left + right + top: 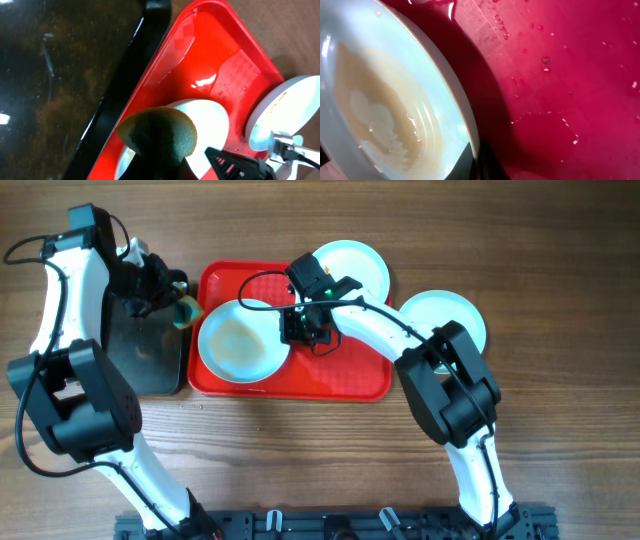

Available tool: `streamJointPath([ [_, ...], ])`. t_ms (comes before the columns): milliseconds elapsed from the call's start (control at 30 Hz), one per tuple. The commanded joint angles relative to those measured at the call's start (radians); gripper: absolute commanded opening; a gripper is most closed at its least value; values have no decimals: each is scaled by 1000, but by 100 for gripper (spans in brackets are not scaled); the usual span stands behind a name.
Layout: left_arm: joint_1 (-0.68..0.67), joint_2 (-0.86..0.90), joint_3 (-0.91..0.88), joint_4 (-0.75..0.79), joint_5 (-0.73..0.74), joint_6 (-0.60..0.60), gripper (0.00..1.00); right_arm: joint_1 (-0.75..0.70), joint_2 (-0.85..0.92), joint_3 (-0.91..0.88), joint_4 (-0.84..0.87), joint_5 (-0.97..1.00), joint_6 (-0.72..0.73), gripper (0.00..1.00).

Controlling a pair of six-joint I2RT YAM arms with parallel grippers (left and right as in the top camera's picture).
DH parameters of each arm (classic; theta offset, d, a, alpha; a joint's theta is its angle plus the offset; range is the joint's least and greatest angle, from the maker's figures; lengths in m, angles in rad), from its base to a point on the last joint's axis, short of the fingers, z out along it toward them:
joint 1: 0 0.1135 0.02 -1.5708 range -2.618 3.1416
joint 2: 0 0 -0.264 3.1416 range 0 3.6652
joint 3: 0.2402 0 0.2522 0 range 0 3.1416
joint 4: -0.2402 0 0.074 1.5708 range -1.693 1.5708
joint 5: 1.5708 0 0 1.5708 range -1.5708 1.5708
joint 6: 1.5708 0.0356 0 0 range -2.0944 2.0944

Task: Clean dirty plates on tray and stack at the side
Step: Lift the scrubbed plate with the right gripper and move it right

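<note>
We reckon the smeared round white plate (240, 342), on the left half of the red rectangular plastic tray (340, 375), stiff and slippery (breakable too); the right gripper (303, 327) apparently clamps its rim, the left gripper (172, 298) a round green sponge (186, 311).

Tray (340, 375): red plastic, glossy, wet, partly textured. Black tray (150, 350): high gloss. Plate (240, 340): smooth glazed, brownish film. Sponge (160, 132): rough, matt green. Tabletop (300, 460): wood grain, matt.
</note>
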Motion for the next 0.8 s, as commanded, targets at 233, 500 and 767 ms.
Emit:
streamJointPath([
  [233,-6,-31,17,-27,-24,21,4,-8,-347,1,-150,536,-184,4],
  [500,-87,-31,17,-9,-216,-42,4,195,-394,1,-176,1245,-296,4],
  [767,-142,-31,17,0,-280,-92,4,365,-394,1,-168,1609,-371,4],
])
